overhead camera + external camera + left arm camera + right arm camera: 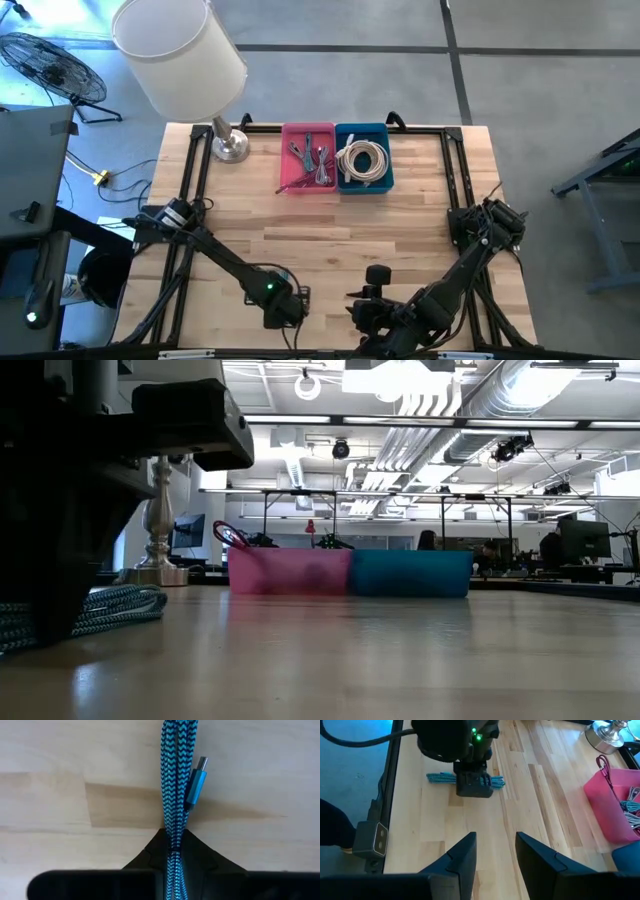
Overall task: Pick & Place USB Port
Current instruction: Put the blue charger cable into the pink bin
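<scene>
My left gripper [172, 851] is pinched shut around the folded blue braided USB cable [176, 780], low on the wooden table [75, 765]. The metal-tipped blue plug [195, 783] hangs loose just ahead of the fingertips, so I judge it could snag the bin rim. My right gripper [495, 851] waits half open, empty.

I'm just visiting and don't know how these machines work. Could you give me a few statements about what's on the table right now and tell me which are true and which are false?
1. The left gripper is closed on the blue braided cable. True.
2. The right gripper is holding a cable. False: its fingers stand apart with nothing between them, above bare table.
3. The pink bin and the blue bin stand side by side at the far edge of the table. True.
4. The blue bin is empty. False: a coiled white cable lies in it.
5. A lamp stands near the pink bin. True.
</scene>
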`<state>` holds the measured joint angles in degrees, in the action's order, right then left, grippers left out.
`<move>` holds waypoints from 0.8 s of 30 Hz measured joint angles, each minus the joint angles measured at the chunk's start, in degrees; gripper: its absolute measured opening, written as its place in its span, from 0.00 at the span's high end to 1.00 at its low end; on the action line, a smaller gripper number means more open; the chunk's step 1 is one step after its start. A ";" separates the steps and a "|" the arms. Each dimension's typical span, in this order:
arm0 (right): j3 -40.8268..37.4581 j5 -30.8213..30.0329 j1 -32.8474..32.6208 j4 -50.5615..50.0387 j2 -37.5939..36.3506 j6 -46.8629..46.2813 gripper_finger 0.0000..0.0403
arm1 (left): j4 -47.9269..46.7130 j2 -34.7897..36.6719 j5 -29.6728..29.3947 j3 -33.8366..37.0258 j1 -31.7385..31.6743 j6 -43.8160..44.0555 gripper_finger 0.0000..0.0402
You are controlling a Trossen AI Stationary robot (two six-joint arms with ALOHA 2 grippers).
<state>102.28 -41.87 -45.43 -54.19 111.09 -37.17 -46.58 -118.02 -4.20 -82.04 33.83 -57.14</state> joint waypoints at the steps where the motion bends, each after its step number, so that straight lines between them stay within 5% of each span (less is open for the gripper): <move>1: 0.00 -0.02 -0.02 0.00 0.00 -0.02 0.68 | -0.21 0.00 -0.78 -0.35 0.04 0.99 0.94; 8: 0.00 -2.00 -1.83 -0.13 0.00 0.25 0.68 | -15.54 0.09 -12.78 -8.80 0.47 9.54 0.94; 15: 0.00 -7.59 -5.38 -0.59 -0.22 1.44 0.68 | -36.50 0.33 -26.31 -20.42 2.16 7.69 0.94; 24: 0.00 -10.56 -8.65 -1.19 -0.24 0.60 0.68 | -39.33 0.42 -34.76 -27.57 -6.72 0.60 0.94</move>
<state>102.28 -52.42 -54.07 -55.38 110.85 -36.57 -85.91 -117.60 -38.96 -109.60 27.11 -56.55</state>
